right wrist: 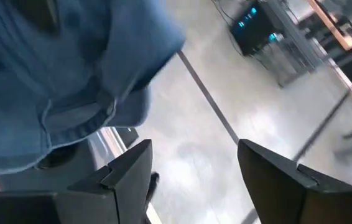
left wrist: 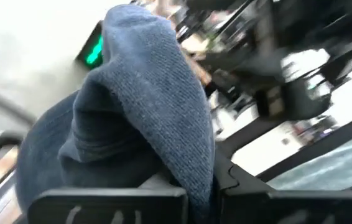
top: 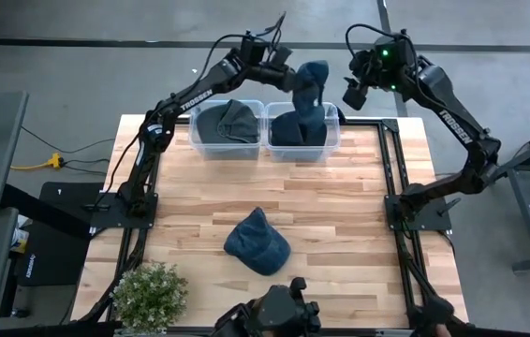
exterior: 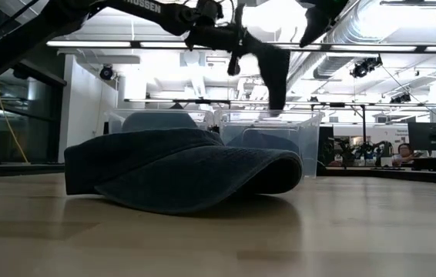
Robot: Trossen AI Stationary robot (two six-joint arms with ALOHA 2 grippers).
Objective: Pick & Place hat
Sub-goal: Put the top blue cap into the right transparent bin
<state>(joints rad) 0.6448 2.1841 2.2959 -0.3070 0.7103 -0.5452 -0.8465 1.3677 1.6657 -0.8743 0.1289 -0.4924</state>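
Blue denim hat (top: 310, 82) hangs near the top centre of the overhead frame, pinched in the closed left gripper (top: 290, 75) above the right-hand clear bin (top: 302, 131). Just right of it, the right gripper (top: 354, 92) stands wide and empty. Another hat (top: 257, 241) lies on the wooden table (top: 359, 225) below.

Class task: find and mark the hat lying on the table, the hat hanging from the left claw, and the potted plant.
hat on the table (top: 257, 241), high view, middle of its crown.
hanging hat (top: 308, 86), high view, middle of its fabric.
potted plant (top: 150, 294), high view, centre of its leaves.
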